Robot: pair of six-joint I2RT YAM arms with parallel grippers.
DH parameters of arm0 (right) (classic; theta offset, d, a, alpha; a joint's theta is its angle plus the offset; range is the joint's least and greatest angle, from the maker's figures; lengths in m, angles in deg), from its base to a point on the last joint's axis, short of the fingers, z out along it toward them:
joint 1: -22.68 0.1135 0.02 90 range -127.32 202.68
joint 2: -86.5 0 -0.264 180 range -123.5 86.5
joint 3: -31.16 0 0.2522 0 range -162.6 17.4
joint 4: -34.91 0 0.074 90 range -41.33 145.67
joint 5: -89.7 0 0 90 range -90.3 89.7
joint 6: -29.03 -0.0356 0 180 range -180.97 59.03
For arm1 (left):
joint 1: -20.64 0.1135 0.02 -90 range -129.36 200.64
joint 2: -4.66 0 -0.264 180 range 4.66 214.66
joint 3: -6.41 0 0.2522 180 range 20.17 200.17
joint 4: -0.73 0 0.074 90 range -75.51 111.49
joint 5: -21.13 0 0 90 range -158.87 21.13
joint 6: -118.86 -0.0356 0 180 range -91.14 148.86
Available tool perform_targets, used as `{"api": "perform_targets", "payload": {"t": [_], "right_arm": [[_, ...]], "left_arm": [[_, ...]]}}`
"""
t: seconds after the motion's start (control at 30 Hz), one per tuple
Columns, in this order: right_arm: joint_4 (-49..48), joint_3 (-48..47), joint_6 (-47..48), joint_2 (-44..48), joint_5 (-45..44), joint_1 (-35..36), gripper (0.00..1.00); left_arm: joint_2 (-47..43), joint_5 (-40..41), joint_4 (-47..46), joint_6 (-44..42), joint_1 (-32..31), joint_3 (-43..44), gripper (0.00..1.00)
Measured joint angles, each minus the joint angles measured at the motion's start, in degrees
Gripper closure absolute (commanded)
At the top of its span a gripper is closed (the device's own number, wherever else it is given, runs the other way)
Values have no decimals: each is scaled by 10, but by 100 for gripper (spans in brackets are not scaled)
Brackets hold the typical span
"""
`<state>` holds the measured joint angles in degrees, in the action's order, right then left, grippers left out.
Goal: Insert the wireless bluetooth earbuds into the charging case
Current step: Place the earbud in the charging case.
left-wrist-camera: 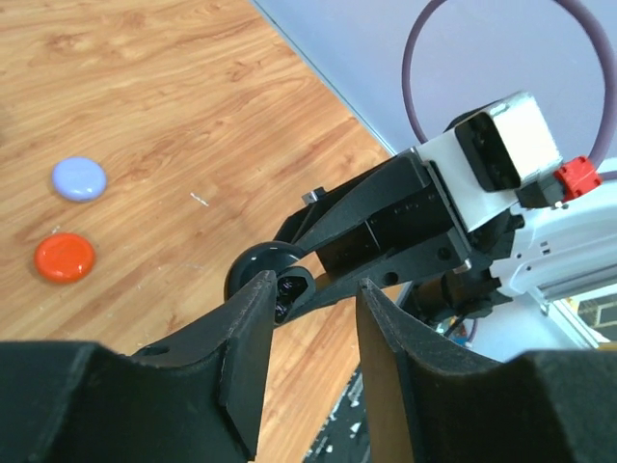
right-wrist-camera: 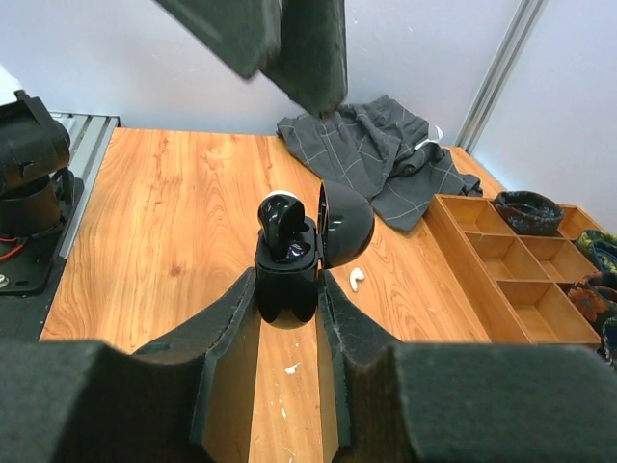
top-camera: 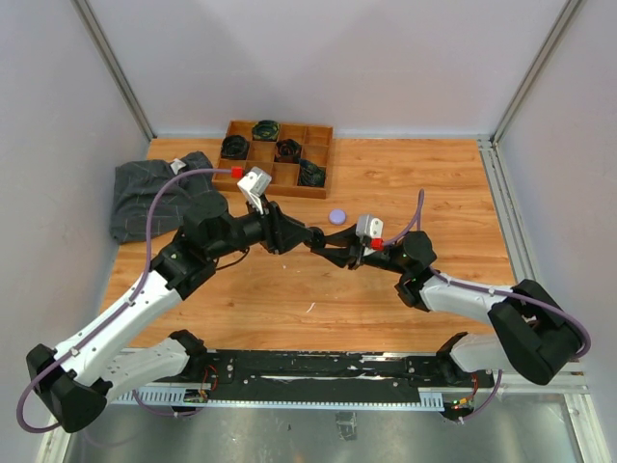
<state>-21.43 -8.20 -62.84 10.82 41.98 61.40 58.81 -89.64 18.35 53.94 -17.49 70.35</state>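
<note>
Your right fingers point(right-wrist-camera: 231, 357) are clenched on the black charging case point(right-wrist-camera: 287, 289), one on each side, and its lid stands swung open. Your left fingers point(left-wrist-camera: 246, 367) hang just above the charging case, parted, with nothing showing between them.

The wooden table point(top-camera: 241, 299) lies under the charging case. A crumpled grey cloth point(right-wrist-camera: 386, 164) sits well beyond the charging case and to its left. The wooden compartment tray point(right-wrist-camera: 461, 253), with dark bundles in several cells, sits well beyond it at the table's far edge.

A lilac round case point(left-wrist-camera: 79, 178) and an orange-red round case point(left-wrist-camera: 65, 258) lie flat on the table near the charging case, apart from each other.

One black earbud point(right-wrist-camera: 281, 214) with a pale top stands in the charging case's open well. A white earbud point(right-wrist-camera: 357, 280) lies on the table close by the charging case, on its lid side.
</note>
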Motion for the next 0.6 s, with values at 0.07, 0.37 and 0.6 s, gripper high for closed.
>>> {"api": "perform_targets", "payload": {"t": [0.07, 0.37, 0.6], "right_arm": [[9, 0, 7, 6, -3, 0, 99], [48, 0, 30, 11, -15, 0, 99], [78, 0, 54, 14, -21, 0, 99]], "left_arm": [[-1, 5, 33, 8, 0, 22, 56], [-8, 24, 144, 63, 0, 54, 63], [30, 37, 167, 84, 0, 54, 66]]}}
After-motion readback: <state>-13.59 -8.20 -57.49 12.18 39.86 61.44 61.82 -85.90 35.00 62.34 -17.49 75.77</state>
